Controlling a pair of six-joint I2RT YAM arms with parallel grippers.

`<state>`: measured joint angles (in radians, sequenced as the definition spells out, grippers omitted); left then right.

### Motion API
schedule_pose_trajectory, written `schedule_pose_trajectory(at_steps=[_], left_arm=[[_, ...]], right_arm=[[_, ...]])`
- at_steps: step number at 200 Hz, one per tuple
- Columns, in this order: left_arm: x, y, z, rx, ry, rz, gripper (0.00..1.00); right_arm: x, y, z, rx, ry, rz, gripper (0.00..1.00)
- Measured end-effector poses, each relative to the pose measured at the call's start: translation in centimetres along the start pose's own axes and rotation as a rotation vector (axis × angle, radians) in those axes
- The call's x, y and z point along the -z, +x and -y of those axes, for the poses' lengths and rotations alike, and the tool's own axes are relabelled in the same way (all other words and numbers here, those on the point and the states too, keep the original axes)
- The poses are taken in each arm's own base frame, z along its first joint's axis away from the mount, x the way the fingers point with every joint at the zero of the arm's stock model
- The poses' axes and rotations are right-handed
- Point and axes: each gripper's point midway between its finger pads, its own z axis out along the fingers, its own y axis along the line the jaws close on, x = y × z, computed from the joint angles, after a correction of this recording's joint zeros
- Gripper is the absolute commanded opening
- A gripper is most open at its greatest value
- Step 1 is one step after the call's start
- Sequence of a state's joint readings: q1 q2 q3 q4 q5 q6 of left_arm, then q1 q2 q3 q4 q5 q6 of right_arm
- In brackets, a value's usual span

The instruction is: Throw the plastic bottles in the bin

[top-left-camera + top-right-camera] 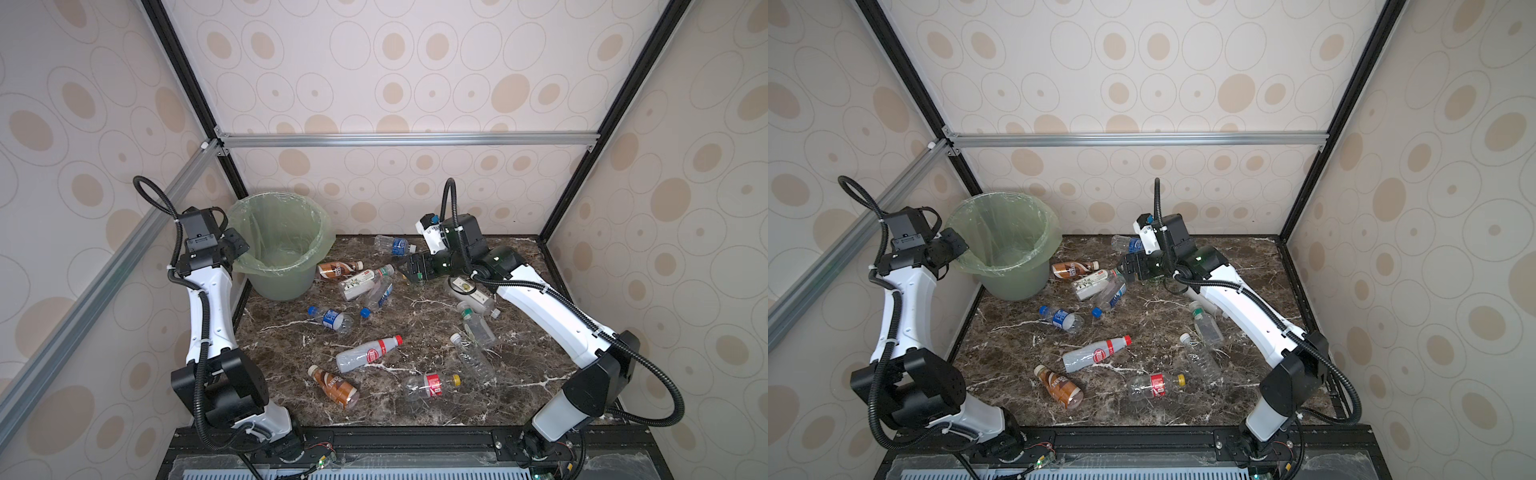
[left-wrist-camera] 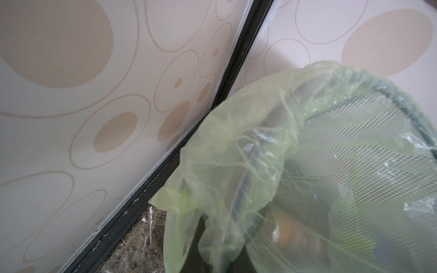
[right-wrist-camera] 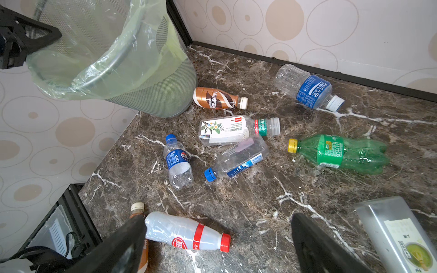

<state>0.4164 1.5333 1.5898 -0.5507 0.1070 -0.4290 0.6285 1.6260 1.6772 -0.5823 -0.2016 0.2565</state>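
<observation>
Green-bagged bin (image 1: 282,286) sits upper left, rim pinched by the left end effector (image 1: 240,246). Plastic bottles (image 1: 368,353) lie on the surface (image 1: 415,324). Right end effector (image 1: 409,270) hangs wide open, empty; next, lower and grab one.

tabletop (image 1: 415,324): glossy veined stone | bin (image 1: 282,286): fine mesh | bag (image 2: 236,141): thin translucent plastic (crinkled) | plastic bottles (image 1: 368,353): clear, smooth

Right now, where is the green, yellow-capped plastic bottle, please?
The green bottle lies, in the right wrist view, beside the white-labelled bottle, far across the tabletop.
</observation>
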Motion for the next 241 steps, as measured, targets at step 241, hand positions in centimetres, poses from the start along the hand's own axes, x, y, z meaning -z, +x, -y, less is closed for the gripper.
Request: schedule_pose_trajectory(at_steps=[241], left_arm=[[-4.2, 1.7, 0.8, -0.013, 0.042, -0.159, 0.00]], right_arm=[[-0.4, 0.2, 0.1, -0.005, 0.023, -0.002, 0.99]])
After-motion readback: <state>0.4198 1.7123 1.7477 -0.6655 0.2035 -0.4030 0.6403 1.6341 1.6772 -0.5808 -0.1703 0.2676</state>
